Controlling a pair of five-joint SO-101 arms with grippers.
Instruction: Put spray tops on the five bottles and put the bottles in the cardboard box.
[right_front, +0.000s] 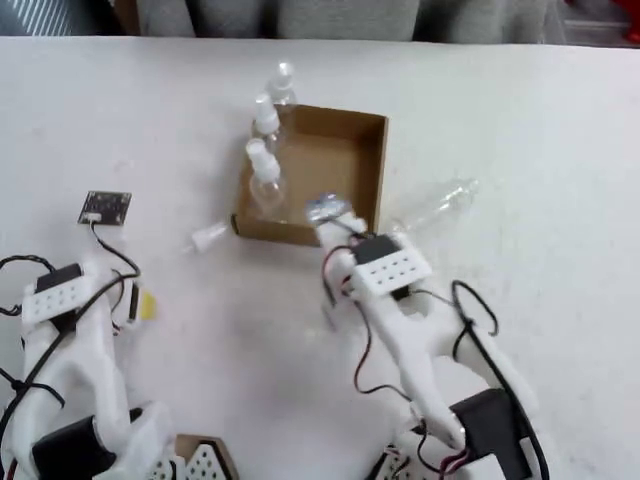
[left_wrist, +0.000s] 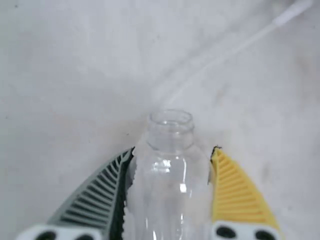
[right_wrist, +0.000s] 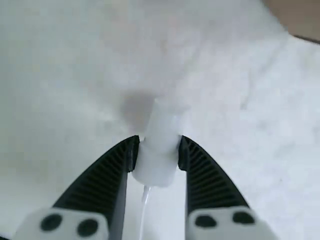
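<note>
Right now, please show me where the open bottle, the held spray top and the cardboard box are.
open bottle (left_wrist: 171, 125): left wrist view, on its bare neck.
spray top (right_wrist: 159, 142): right wrist view, on its white body.
cardboard box (right_front: 335, 165): high view, on its bare floor.

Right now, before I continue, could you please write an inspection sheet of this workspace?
Surface: white table, no spill seen.
Job's things: cardboard box; three topped bottles at its left edge; lying bottle to its right; loose spray top by its near left corner.
Clutter: small black board.
Pincers: left pincer shut on an open bottle; right pincer shut on a second spray top.
Cables: black and red wires along the arms.
Surroundings: grey shapes beyond the table.
</note>
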